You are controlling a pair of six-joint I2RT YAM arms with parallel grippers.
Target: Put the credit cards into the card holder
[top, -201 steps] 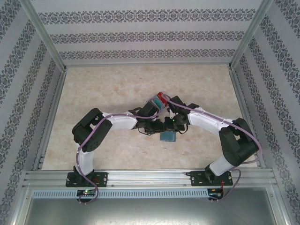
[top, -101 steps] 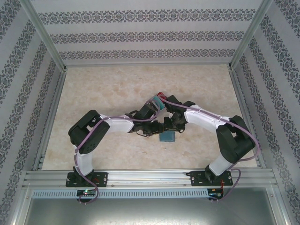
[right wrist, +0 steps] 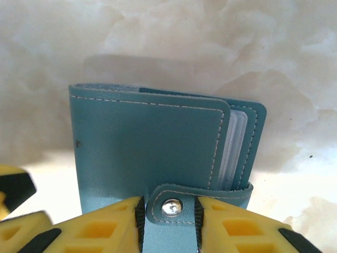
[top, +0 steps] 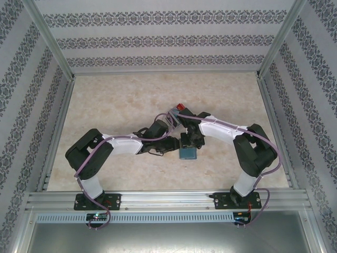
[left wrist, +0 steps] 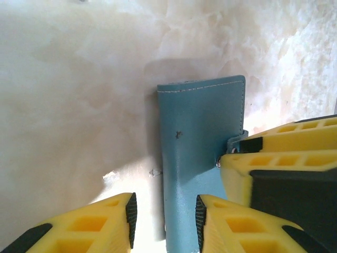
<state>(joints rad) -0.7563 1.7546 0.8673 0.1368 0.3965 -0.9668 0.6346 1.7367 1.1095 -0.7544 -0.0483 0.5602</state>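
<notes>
- The card holder (top: 188, 153) sits on the marbled table (top: 131, 95), near the middle and a little toward the near edge, where the two arms meet.
- It is folded closed. Its snap strap (right wrist: 169, 204) wraps around one edge with the metal stud fastened.
- In the right wrist view, pale inner sleeves (right wrist: 236, 147) show at the card holder's open right edge.
- The right gripper (right wrist: 168, 206) is closing over the snap strap, with its black pads still apart and the stud between them.
- The left gripper (left wrist: 164, 213) has its fingers spread apart. The card holder's left edge lies in the gap. The left-hand pad is clear of it with bare table between, and the right-hand pad is over the blue cover.
- In the left wrist view, the right gripper's yellow fingers come in from the right and meet the strap at the card holder's right edge.
- Just beyond the wrists, on the far side, is a small clear box (top: 174, 114) with a red card (top: 182, 108) showing at it. It is apart from the card holder.
</notes>
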